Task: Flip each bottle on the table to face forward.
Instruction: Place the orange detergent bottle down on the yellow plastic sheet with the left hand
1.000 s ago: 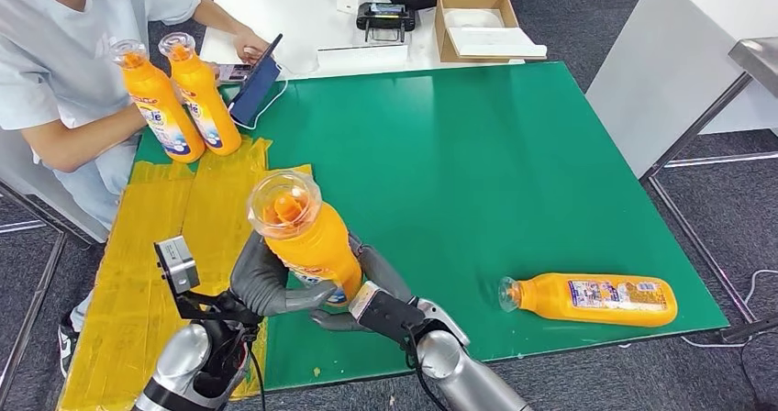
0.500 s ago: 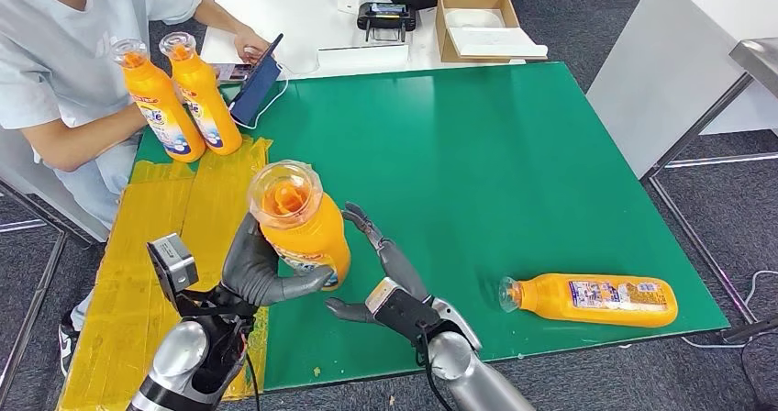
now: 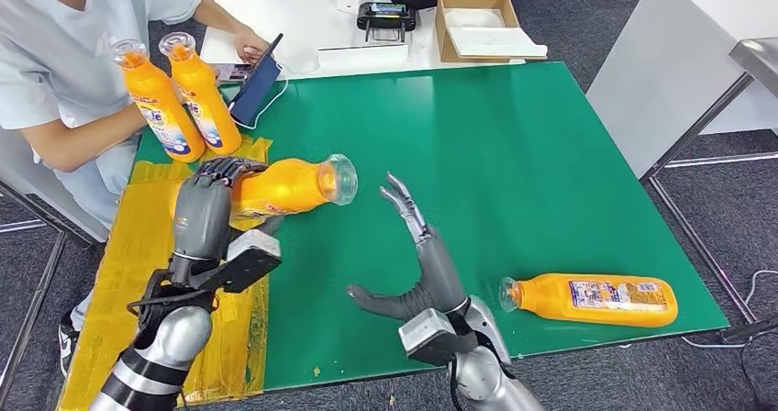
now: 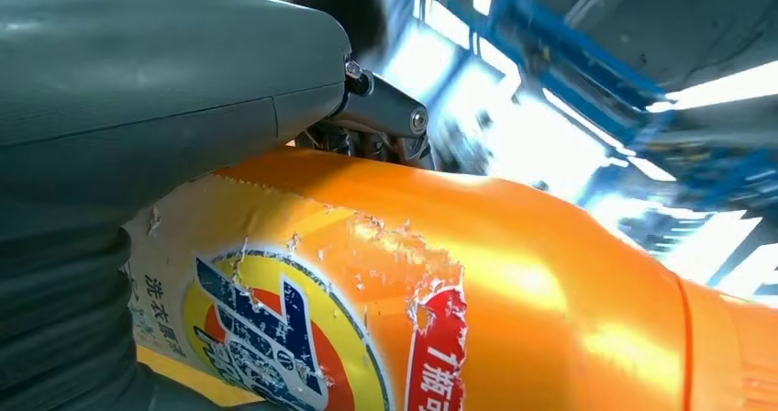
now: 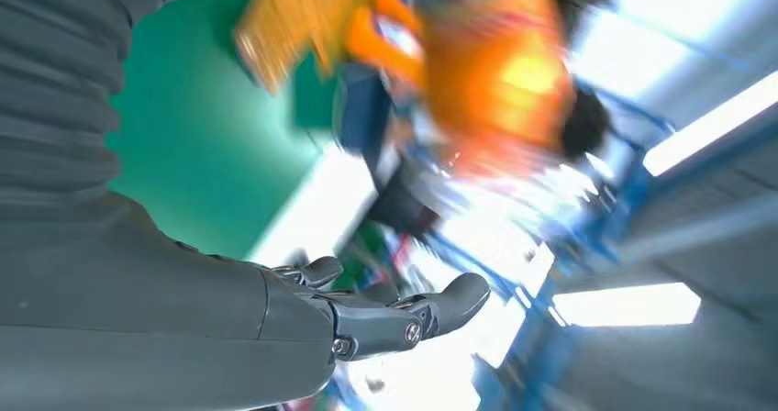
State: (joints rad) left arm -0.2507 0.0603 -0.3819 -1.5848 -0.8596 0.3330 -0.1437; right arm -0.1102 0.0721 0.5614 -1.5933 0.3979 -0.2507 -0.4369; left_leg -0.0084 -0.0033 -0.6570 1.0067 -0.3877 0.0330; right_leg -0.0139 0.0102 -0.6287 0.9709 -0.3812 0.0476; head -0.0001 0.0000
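Tipped sideways since 0.5 s ago: bottle (image 3: pixel 289 186) | left hand (image 3: pixel 206 207) grips it | right hand (image 3: pixel 424 266) empty, spread | label torn, Chinese print

The head view looks forward and down from high on the robot, taking in the whole green table (image 3: pixel 514 154) from its near edge to the white desk (image 3: pixel 303 12) beyond it.

The left wrist view sits very close against the held bottle (image 4: pixel 440 283), above the table and turned up toward bright ceiling lights.

The right wrist view, blurred, hangs above the table's near side, looking past the right hand (image 5: pixel 367 315) across a strip of table (image 5: pixel 193 145) toward the ceiling.

The head and left wrist views share the held bottle (image 3: pixel 280 187); the head and right wrist views share the table and the right hand (image 3: pixel 424 269).
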